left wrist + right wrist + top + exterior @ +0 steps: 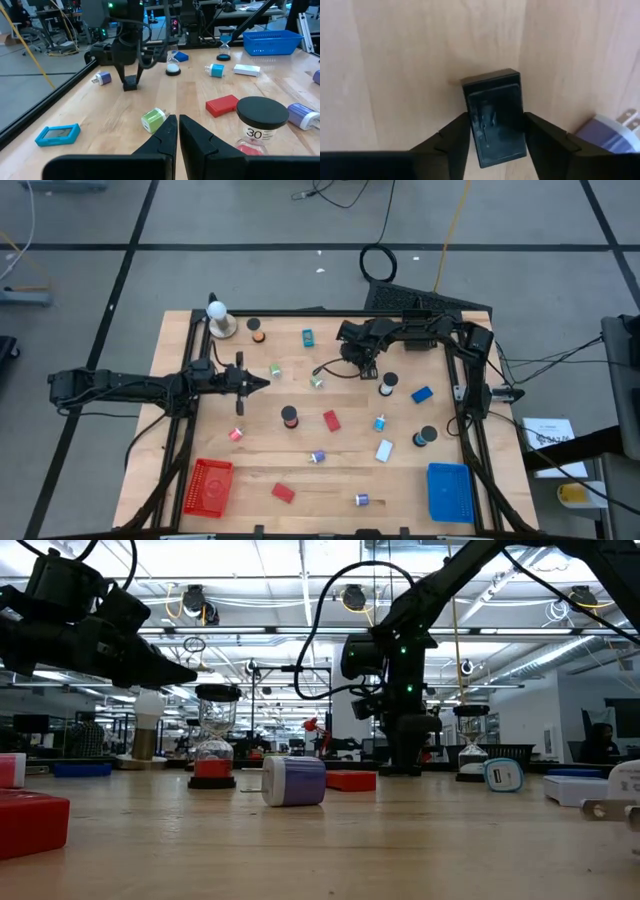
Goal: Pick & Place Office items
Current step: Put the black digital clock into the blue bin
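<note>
Right wrist view gives me the best look: a small black block (495, 116) lies flat on the wooden table (395, 65), and my right gripper (496, 131) has a finger on each long side, close against it or already touching, so I judge the pinch is just forming. A purple plug (610, 131) lies just beside it, clear of the fingers. Seen from above, the block sits toward the table's far side, right of centre, under the right gripper (360, 358). To do this well I want the squeeze square on the block's middle, then a straight lift so it does not twist or nudge the plug. My left gripper (176, 131) hovers pressed together and empty over the left part of the table, near a green plug (153, 120).
</note>
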`<action>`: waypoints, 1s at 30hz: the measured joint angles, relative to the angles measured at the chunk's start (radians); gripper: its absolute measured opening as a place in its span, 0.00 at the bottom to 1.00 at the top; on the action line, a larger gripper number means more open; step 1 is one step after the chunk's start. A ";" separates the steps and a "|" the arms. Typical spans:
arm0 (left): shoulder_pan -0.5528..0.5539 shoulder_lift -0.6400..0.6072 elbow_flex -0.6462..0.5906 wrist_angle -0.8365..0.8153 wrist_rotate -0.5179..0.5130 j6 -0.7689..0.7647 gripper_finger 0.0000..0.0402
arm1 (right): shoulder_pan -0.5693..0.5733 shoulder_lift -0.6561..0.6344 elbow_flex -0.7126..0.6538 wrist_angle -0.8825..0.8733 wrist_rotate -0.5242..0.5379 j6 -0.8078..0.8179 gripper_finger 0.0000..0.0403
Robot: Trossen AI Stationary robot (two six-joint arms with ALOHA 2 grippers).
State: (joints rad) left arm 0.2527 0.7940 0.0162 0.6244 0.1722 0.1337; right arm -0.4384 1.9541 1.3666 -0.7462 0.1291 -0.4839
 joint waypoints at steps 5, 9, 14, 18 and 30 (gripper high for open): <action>0.000 0.000 0.000 -0.001 0.000 0.000 0.06 | -0.001 -0.013 0.002 0.003 0.002 0.149 0.33; 0.000 0.000 0.000 -0.001 0.000 0.000 0.06 | -0.006 -0.020 0.002 0.006 0.002 0.378 0.32; 0.000 0.000 0.000 -0.001 0.000 -0.005 0.06 | -0.023 -0.025 0.001 -0.003 -0.001 0.674 0.32; 0.000 0.000 0.000 -0.002 0.001 -0.013 0.06 | -0.013 -0.025 0.000 0.010 -0.010 0.715 0.34; 0.000 0.000 0.000 -0.010 0.001 -0.014 0.06 | -0.012 -0.059 0.000 0.002 -0.048 0.715 0.58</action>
State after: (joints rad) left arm 0.2527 0.7940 0.0162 0.6147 0.1734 0.1192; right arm -0.4502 1.8953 1.3666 -0.7439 0.0808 0.2314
